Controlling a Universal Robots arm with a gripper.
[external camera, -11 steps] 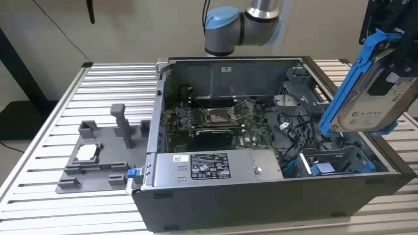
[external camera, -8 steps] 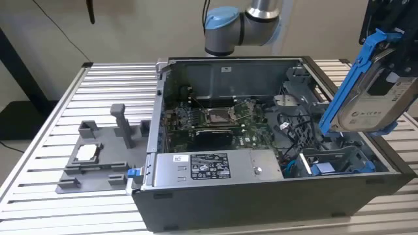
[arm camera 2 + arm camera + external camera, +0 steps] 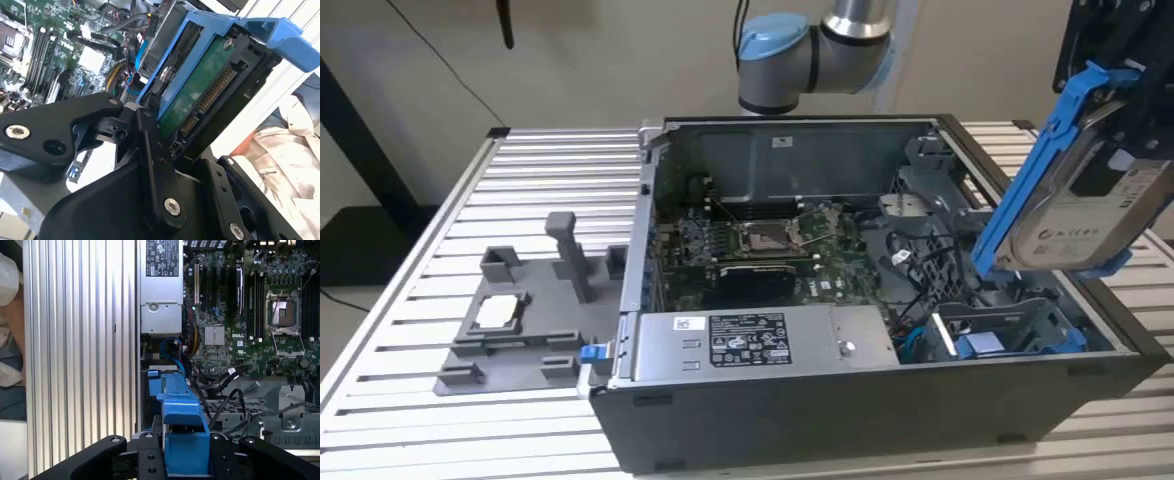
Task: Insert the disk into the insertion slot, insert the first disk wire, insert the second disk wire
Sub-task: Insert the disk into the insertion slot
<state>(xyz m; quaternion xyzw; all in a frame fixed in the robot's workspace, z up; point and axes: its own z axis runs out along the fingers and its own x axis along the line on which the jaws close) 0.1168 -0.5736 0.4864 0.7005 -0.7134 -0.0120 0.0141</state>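
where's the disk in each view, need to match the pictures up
Exterior view: the disk hangs tilted over the open computer case, at the exterior view's right.
Second wrist view: the disk is close up, its green circuit-board side facing the camera.
First wrist view: the disk is seen edge-on, with blue plastic toward the camera.
Shared landmark: the green motherboard inside the case.

Exterior view obliquely above the computer case (image 3: 854, 415); both wrist views close over its motherboard (image 3: 235, 347) (image 3: 47, 55)

Slatted table (image 3: 547, 160): computer case (image 3: 881, 412), grey fixture (image 3: 520, 352)
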